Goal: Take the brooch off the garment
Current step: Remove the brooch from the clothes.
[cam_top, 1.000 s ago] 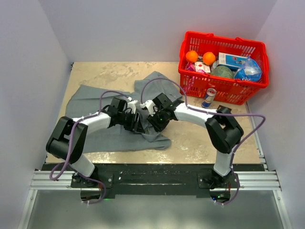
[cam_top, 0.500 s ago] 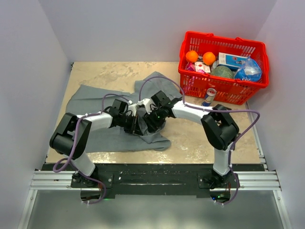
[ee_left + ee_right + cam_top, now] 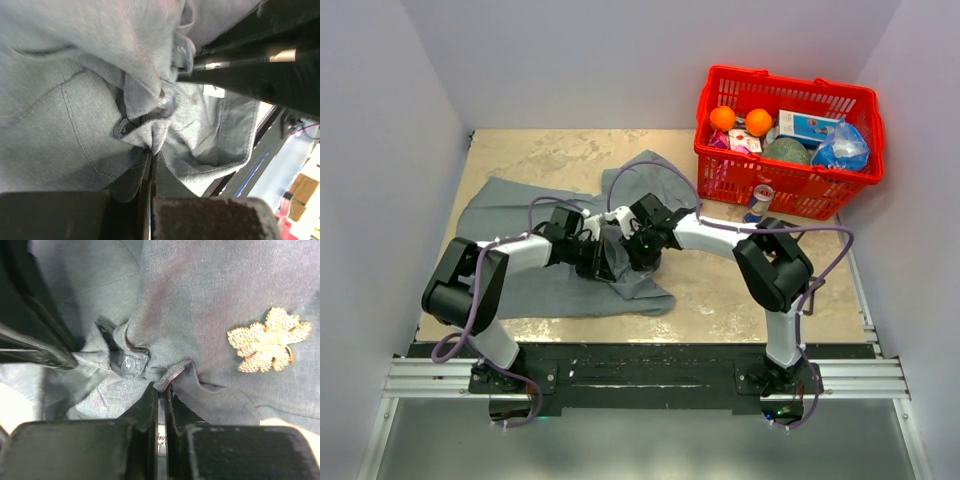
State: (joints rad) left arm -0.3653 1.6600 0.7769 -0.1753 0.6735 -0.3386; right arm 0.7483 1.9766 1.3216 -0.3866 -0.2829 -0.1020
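Both arms are bunching the grey thin-woven button-front shirt (image 3: 560,295): the left gripper (image 3: 150,156) and right gripper (image 3: 160,390) are each pinching a cloth fold, fingers pressed together. The gold leaf-shaped stone-studded brooch (image 3: 269,340) is sitting pinned and untouched, beyond and right of the right fingertips. No writing is readable.

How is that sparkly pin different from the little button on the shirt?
The brooch is gold, leaf-shaped and covered in tiny sparkling stones; the button is plain, round and greyish. The brooch is clearly the larger of the two. The brooch lies on smooth cloth, while the button sits in a bunched-up fold. Both are on the grey shirt.
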